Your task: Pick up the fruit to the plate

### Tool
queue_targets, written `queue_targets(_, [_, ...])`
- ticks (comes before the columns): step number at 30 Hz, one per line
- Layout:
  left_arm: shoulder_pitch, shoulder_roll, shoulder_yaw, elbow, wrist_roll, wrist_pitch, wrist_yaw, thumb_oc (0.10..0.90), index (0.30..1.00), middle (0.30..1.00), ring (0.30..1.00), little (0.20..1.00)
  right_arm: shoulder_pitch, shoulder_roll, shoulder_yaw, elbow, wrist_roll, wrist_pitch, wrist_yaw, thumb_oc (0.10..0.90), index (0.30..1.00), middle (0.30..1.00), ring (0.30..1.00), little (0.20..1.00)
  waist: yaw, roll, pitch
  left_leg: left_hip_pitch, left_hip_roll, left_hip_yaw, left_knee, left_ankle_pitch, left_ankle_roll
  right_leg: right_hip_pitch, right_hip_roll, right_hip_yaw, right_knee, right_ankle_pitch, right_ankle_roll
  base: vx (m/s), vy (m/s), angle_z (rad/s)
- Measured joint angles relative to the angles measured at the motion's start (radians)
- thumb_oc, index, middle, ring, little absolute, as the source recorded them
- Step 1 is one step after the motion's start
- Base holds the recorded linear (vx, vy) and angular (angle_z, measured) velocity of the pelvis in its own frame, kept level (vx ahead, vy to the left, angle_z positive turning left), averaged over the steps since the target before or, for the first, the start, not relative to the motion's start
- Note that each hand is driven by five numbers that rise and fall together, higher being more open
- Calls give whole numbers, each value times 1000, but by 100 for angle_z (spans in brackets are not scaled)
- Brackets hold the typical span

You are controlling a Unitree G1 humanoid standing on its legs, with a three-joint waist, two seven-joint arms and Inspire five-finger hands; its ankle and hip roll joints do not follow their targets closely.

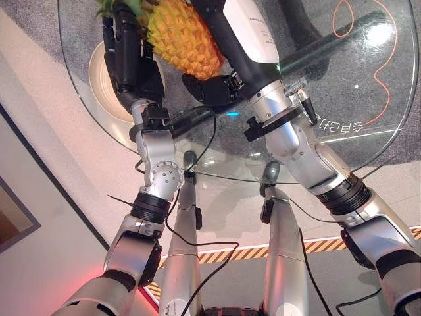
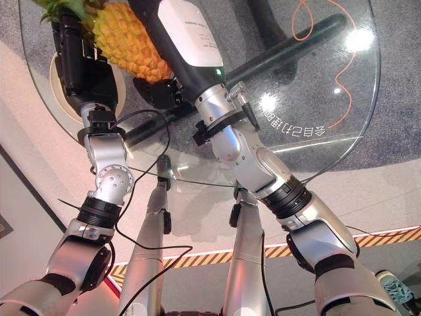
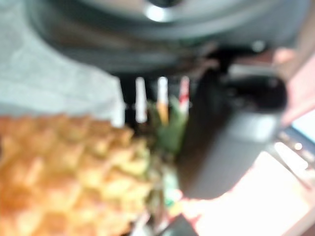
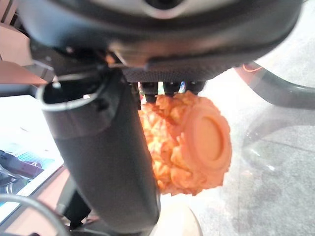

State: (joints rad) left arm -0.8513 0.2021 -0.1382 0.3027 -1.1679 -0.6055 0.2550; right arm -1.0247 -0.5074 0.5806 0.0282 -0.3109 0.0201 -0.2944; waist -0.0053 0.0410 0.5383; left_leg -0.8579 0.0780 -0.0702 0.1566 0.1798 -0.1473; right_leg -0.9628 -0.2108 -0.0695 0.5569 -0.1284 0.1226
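A yellow pineapple (image 1: 181, 36) with a green crown is held above the round glass table (image 1: 296, 176), between my two hands. My left hand (image 1: 131, 59) lies with straight fingers against its crown end, above a cream plate (image 1: 99, 89) at the table's left. My right hand (image 1: 210, 89) has its fingers spread under the fruit's lower side. In the right wrist view the pineapple's (image 4: 189, 147) round base shows past my thumb (image 4: 106, 157). The left wrist view has the pineapple's skin (image 3: 64, 177) and green leaves (image 3: 170, 128) close up.
The table top is see-through, with a dark table leg (image 1: 329, 43) beneath it. A thin orange cable (image 1: 380, 72) lies on the grey floor under the table's right part. White lettering (image 1: 342, 125) marks the glass near my right forearm.
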Motion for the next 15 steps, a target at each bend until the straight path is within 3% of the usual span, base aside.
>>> queue_targets(15, [-18,0,3,0,86,-7,60,100,300,300,300,200,0,0,-8,1,0,-1,-37,800,900,900,900,900,-4,0,0,-1,0,0,-1,0,0,-1,0,0,0,0,1,0,0,0])
